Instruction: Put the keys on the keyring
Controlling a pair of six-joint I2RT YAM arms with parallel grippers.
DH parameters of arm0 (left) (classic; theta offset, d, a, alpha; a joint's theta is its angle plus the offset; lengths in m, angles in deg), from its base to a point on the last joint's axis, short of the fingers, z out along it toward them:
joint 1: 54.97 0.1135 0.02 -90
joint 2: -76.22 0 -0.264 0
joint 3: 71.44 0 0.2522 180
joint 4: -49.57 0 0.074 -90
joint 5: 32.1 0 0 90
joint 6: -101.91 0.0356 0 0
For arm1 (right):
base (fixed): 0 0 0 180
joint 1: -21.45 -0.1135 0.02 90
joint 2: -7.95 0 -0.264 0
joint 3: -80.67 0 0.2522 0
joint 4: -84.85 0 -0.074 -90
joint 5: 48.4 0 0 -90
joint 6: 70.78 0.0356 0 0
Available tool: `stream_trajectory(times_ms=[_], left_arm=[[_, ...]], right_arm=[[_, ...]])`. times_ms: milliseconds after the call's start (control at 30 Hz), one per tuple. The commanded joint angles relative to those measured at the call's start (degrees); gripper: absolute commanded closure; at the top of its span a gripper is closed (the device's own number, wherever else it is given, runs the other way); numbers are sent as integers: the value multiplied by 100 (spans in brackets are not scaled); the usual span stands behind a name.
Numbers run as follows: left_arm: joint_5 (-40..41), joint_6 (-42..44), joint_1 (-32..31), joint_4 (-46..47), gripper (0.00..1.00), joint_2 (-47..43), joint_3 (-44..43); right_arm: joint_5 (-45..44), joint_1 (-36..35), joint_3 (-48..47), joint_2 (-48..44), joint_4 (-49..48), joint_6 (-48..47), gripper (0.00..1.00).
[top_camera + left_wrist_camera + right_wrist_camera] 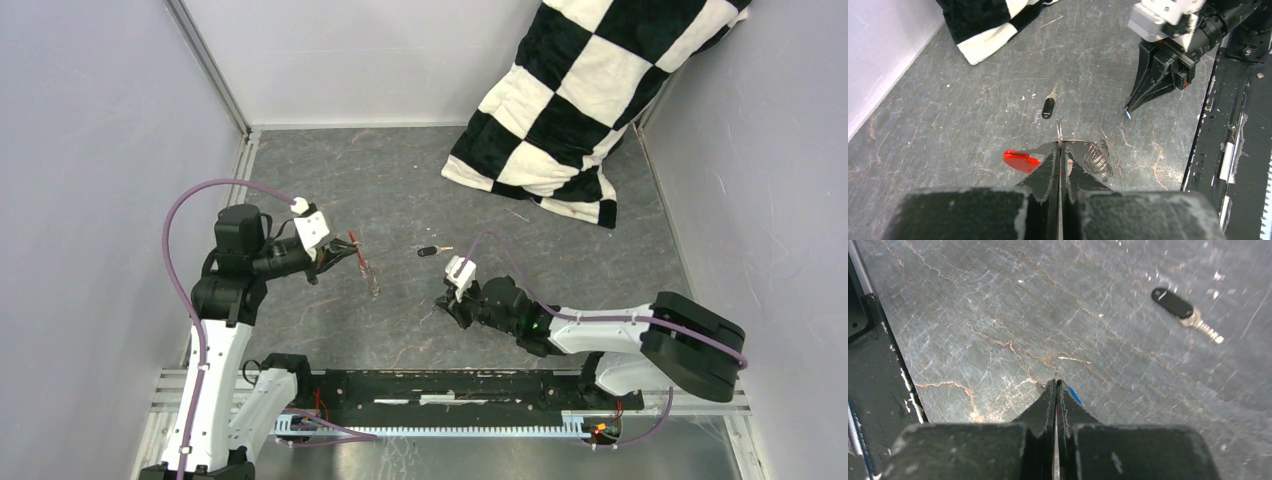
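**Both claws closed: left on keyring, right on blue key**

Left claw: jaws pressed together with no gap showing. They pinch the keyring by its thin metal loop, which stands edge-on just above the fingertips. The red tag hangs off the keyring on one side of the fingers, and a coil of grey wire hangs on the other side. In the top view this claw is over the left half of the bench, about midway between the near and far edges. The tag shows at its tip and the wire trails toward the near edge.

Right claw: jaws also fully together, tips held a little above the bench, pointing mostly sideways. The blue key is at the very tips. Only a blue sliver shows on one side of the fingers and a small grey bit on the other, so it looks pinched; the rest is hidden. The left wrist view shows the same blue speck under this claw's tip. From the top, the claw is around bench centre, toward the near edge.

The black key lies flat and loose on the bench, silver blade pointing away from its head. It touches nothing and sits near bench centre, between the two claws and closer to the right one.

A checkered cushion is slumped in the far right corner, well apart from the keys.
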Motion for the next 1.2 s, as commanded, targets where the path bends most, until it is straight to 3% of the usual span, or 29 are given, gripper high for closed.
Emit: stream_trajectory(times_ms=[0, 133, 367, 500, 700, 767, 967, 1167], left_arm=[[-542, 28, 34, -42, 98, -21, 87], [-1020, 347, 29, -506, 98, 49, 146], [-1388, 933, 28, -1285, 98, 161, 42], [-1864, 1671, 14, -1994, 98, 332, -93], [-2414, 2698, -8, -3004, 98, 547, -92], [-2577, 2868, -26, -3085, 98, 517, -34], [-2962, 3074, -368, -3059, 98, 747, 15], [-2927, 3279, -865, -3059, 98, 992, -3]], right_arm=[[-718, -362, 151, -518, -97, -1627, 99], [-659, -476, 277, -803, -144, -2246, 100], [-90, -479, 140, -1036, 88, -2366, 100], [646, -473, -181, -1414, 569, -2863, 99], [1008, -472, -731, -1983, 1213, -3057, 100], [1256, -477, -939, -2004, 1584, -3481, 100], [920, -478, -1374, -1953, 1894, -4598, 100], [1422, -477, -1859, -2002, 2370, -5866, 100]])
